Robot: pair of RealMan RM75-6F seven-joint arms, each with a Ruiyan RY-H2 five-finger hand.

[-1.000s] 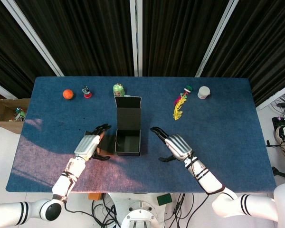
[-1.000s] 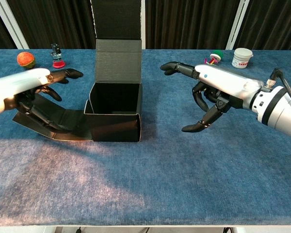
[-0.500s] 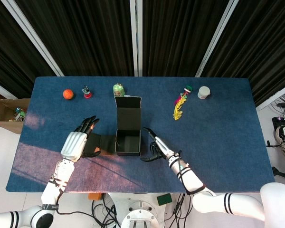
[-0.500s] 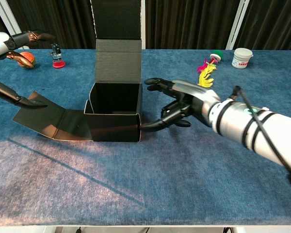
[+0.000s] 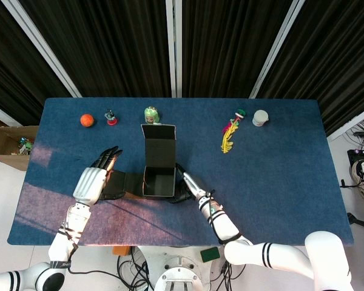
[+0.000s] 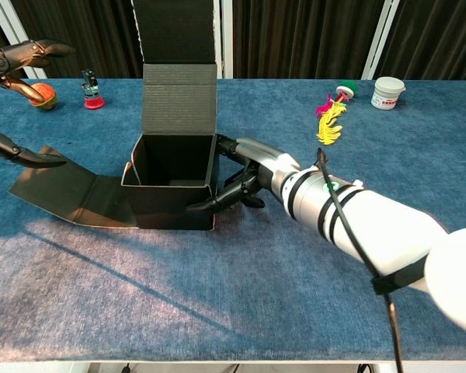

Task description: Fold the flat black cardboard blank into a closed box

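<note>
The black cardboard box (image 5: 159,182) (image 6: 171,185) stands half folded at the table's middle, its walls up and its inside open. Its lid panel (image 5: 159,145) (image 6: 179,93) rises upright at the back. One side flap (image 5: 117,185) (image 6: 70,196) lies flat on the cloth to the left. My right hand (image 5: 185,187) (image 6: 245,175) rests its spread fingers against the box's right wall and holds nothing. My left hand (image 5: 94,179) (image 6: 15,62) hovers over the flat flap, fingers apart, with one fingertip low near the flap's far edge.
Along the back of the blue table (image 5: 279,182) lie an orange ball (image 5: 87,120) (image 6: 40,95), a small figure on a red base (image 5: 111,117) (image 6: 92,85), a green toy (image 5: 151,113), a yellow-pink feathery toy (image 5: 229,136) (image 6: 330,116) and a white cup (image 5: 260,117) (image 6: 387,92).
My right hand swung left from open table to the box's right wall, and the box slid slightly left. My left hand lifted off the flap and stayed open above it.
</note>
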